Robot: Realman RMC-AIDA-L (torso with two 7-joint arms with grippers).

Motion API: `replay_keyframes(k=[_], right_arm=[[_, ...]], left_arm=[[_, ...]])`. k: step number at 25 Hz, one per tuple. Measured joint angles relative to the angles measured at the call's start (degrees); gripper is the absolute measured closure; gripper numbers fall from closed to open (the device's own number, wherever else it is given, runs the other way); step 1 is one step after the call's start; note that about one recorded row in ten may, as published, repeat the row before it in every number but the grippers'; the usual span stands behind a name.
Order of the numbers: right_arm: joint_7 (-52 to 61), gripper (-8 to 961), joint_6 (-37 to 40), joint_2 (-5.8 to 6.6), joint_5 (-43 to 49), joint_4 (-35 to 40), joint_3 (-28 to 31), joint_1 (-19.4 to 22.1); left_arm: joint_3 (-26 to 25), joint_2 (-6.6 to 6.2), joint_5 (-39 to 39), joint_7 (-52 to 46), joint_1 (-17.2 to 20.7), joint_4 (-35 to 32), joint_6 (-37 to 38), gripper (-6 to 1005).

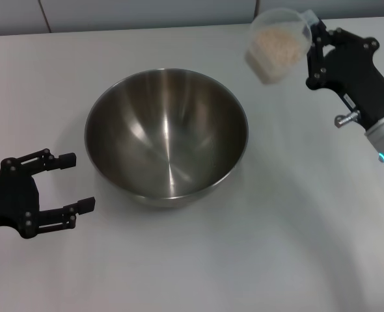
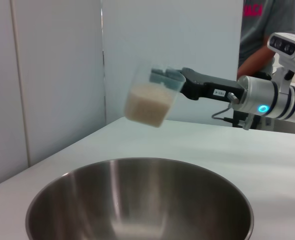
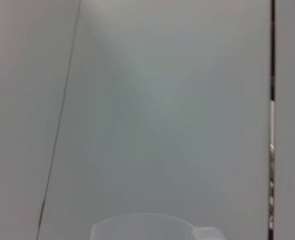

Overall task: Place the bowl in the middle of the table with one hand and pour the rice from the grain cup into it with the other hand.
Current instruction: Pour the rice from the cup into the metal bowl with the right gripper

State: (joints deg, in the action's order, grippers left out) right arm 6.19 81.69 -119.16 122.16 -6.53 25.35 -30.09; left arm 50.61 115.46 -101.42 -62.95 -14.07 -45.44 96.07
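Observation:
The steel bowl (image 1: 166, 136) stands empty in the middle of the white table (image 1: 296, 247); it also fills the bottom of the left wrist view (image 2: 137, 200). My right gripper (image 1: 312, 36) is shut on the clear grain cup (image 1: 278, 44), held in the air beyond the bowl's far right rim and tilted. The rice (image 1: 276, 47) is a pale heap inside the cup, also seen in the left wrist view (image 2: 148, 102). The cup's rim (image 3: 152, 227) shows in the right wrist view. My left gripper (image 1: 71, 183) is open and empty, just left of the bowl.
A white panelled wall (image 1: 146, 13) runs along the table's far edge. A person in a grey shirt (image 2: 267, 25) stands behind my right arm (image 2: 267, 97) in the left wrist view.

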Motion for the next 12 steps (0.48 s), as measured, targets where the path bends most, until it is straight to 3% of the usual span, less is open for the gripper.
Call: replay_keyframes(k=[3, 12], right_arm=[[-3.6, 946, -0.1, -0.02, 0.1, 0.0, 0.1, -1.1], [-32.6, 945, -0.7, -0.22, 0.5, -6.3, -0.2, -1.4]], left_arm=[[-0.3, 0.04, 0.0, 0.0, 0.1, 0.0, 0.0, 185], [-1.4, 0.19, 0.0, 0.3, 0.4, 0.0, 0.0, 185]])
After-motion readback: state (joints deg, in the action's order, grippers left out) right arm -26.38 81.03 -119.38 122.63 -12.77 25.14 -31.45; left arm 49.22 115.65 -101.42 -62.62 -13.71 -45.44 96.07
